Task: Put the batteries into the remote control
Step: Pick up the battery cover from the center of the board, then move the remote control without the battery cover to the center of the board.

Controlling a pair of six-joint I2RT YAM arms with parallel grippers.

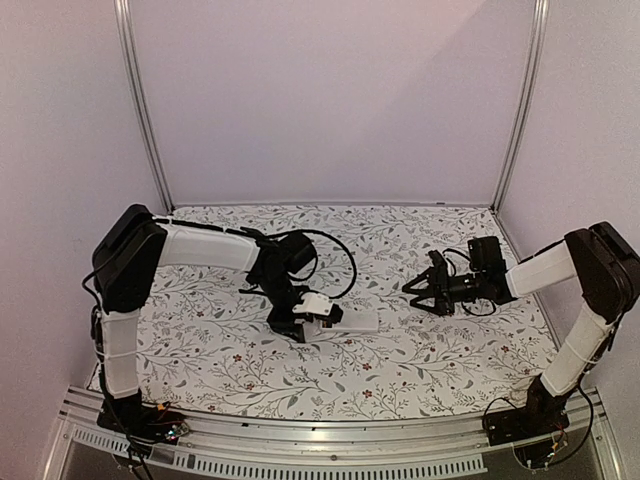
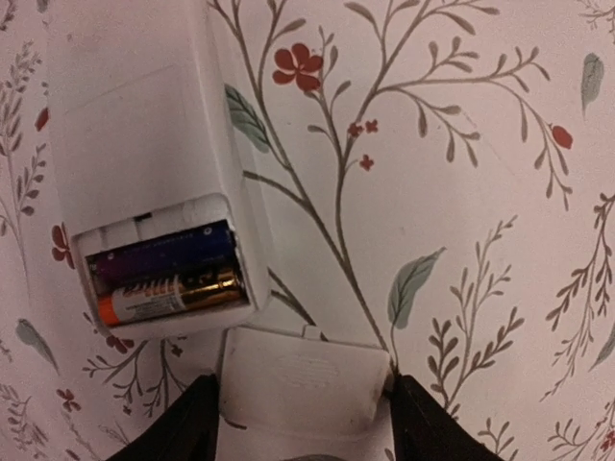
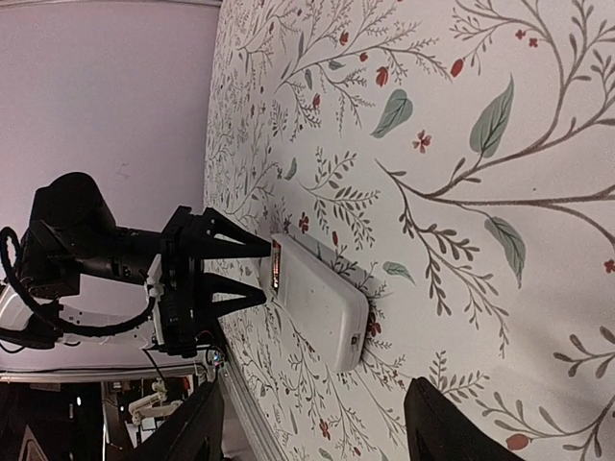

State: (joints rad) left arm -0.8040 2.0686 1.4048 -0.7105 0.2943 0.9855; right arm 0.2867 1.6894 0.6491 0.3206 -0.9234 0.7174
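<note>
The white remote control (image 2: 135, 125) lies back-up on the floral table. Its battery compartment is open at the left end, and two batteries (image 2: 168, 274) lie side by side inside, one dark purple, one gold and orange. Just left of the compartment, my left gripper (image 2: 303, 423) is closing on the loose white battery cover (image 2: 303, 384), one finger at each of its side edges. From above, the left gripper (image 1: 305, 325) sits at the left end of the remote control (image 1: 352, 320). My right gripper (image 1: 412, 292) hangs open to the remote's right and holds nothing.
The right wrist view shows the remote control (image 3: 317, 298) lengthwise with the left gripper (image 3: 245, 269) at its far end. White walls and metal posts (image 1: 148, 110) enclose the floral table (image 1: 400, 370). A metal rail (image 1: 330, 435) runs along the near edge.
</note>
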